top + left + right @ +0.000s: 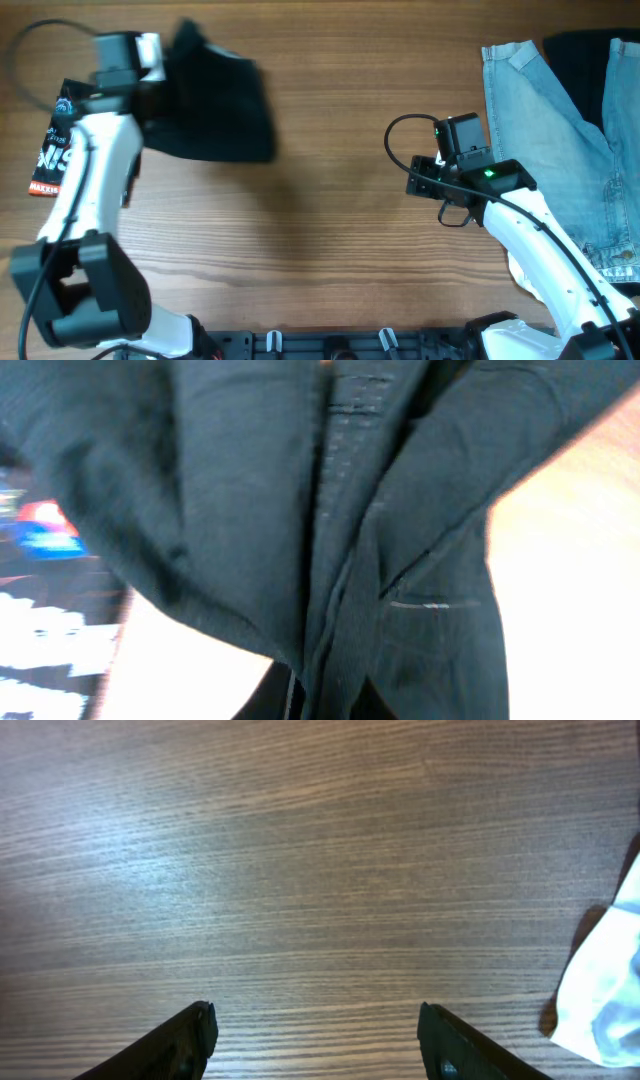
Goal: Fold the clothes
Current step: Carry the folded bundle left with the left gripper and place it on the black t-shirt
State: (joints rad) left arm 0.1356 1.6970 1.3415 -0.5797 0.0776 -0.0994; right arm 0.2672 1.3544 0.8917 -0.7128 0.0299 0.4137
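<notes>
The black cloth [215, 100] hangs bunched from my left gripper [165, 70] at the table's far left, blurred as if moving. In the left wrist view the black cloth [330, 530] fills the frame with folds and a stitched seam, and it runs down between my left gripper's fingers [340, 705], which are shut on it. My right gripper [422, 180] is open and empty over bare wood right of centre; its two fingertips [315, 1035] stand wide apart. Light-blue denim [550, 120] lies spread at the right, with another dark garment [590, 55] behind it.
A black printed package with red and white lettering [55, 140] lies at the left edge and also shows in the left wrist view [40, 610]. A white cloth [525, 272] lies under my right arm and shows in the right wrist view [605, 980]. The table [330, 230] is wood.
</notes>
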